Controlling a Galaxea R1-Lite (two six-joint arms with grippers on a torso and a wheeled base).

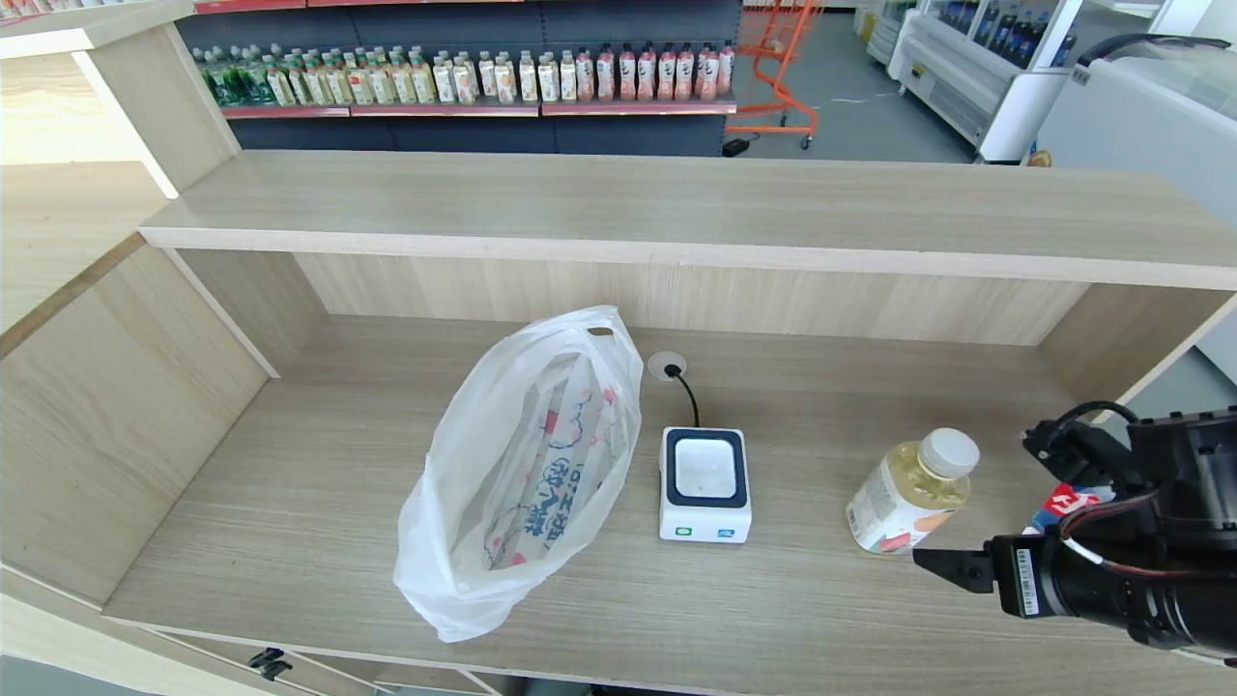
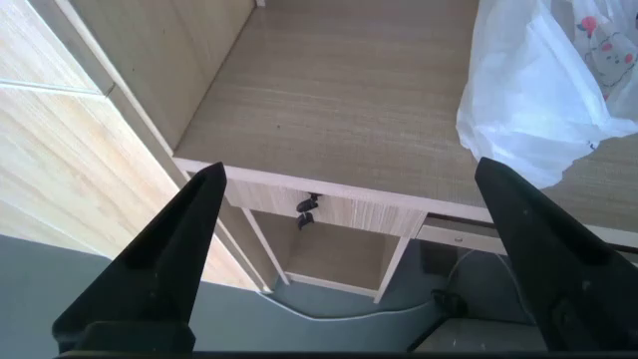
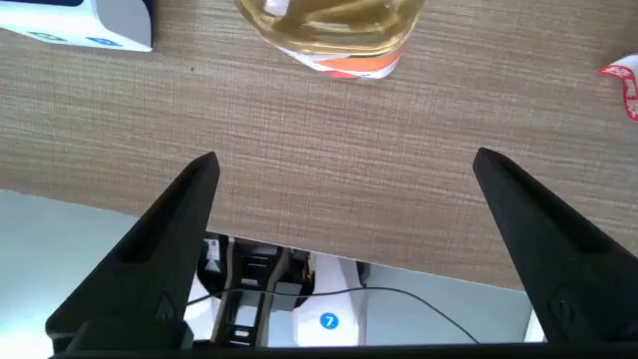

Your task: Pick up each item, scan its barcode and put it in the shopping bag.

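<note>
Gaping right gripper (image 3: pixel 346 160) — empty — near bottle (image 3: pixel 329 30)

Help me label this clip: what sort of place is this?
Likely a shop checkout: a barcode scanner and plastic bag on the counter, drink shelves behind.

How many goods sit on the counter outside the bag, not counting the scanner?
2. A bottle stands right of the scanner; a red-and-white packet lies farther right, partly behind the right arm, which may hide more.
</note>
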